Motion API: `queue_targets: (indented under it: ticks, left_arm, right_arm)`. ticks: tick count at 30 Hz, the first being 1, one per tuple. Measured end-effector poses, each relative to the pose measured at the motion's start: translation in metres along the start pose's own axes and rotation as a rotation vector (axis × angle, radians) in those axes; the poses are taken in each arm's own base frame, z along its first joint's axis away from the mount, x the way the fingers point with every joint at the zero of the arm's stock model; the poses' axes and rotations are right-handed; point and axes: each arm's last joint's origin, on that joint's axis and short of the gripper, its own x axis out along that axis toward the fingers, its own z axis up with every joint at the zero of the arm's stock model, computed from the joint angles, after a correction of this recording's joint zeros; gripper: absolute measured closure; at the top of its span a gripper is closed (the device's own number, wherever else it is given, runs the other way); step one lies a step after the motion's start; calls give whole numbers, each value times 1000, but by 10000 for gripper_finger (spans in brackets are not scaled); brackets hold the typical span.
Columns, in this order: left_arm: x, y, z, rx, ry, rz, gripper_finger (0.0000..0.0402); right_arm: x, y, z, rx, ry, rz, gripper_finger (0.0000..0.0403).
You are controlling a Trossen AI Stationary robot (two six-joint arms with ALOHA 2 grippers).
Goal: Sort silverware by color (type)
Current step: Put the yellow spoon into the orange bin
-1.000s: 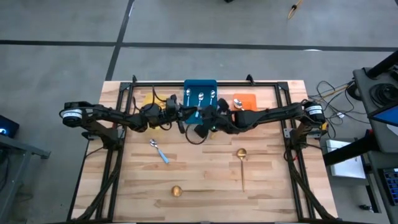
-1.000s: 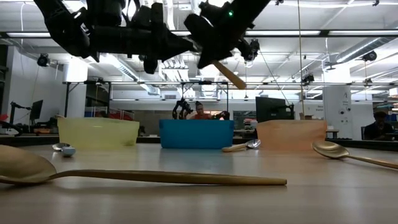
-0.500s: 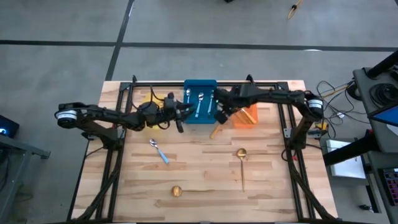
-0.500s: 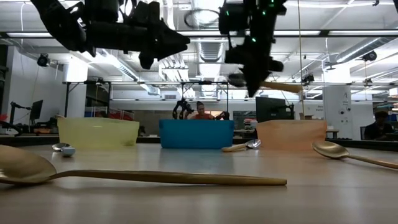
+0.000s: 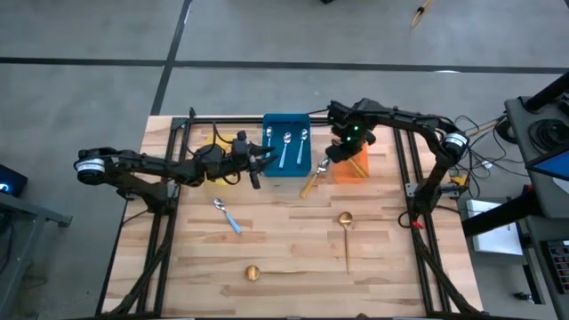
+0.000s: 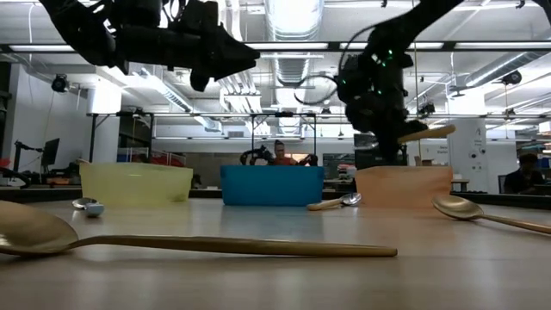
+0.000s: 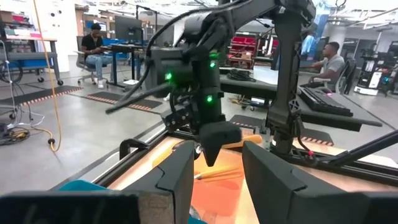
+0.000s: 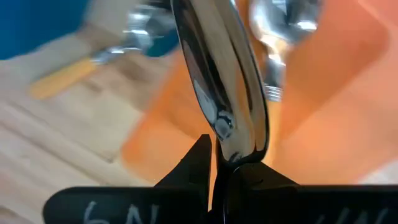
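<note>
Overhead, the right gripper (image 5: 345, 149) hangs above the orange bin (image 5: 356, 165), pinched tight on a wooden-handled spoon (image 6: 425, 133), presumably to drop it with its own kind, while the left gripper (image 5: 258, 165), fingers parted and empty, waits beside the blue bin (image 5: 286, 168).

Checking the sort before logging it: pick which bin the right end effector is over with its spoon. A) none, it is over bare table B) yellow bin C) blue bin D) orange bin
D: in the high view the right end effector sits over the orange bin, and its wrist view shows the held spoon above that orange tray.
</note>
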Motion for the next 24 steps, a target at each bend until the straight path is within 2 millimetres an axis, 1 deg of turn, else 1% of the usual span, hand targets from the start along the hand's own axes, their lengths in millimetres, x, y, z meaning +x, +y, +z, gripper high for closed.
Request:
queue_targets:
  ticks: [3, 7, 9, 20, 24]
  left_arm:
    - [0, 0, 0, 10, 1, 1, 283]
    - [0, 0, 0, 17, 2, 2, 283]
    - [0, 0, 0, 17, 2, 2, 283]
    - [0, 0, 0, 21, 1, 2, 283]
    - [0, 0, 0, 21, 1, 2, 283]
  right_arm:
    - [4, -14, 1, 70, 11, -4, 394]
    - [7, -24, 2, 164, 18, -3, 394]
    - [10, -25, 1, 189, 20, -5, 394]
    - [21, -27, 4, 178, -34, 12, 392]
    - [28, -29, 2, 177, -33, 8, 392]
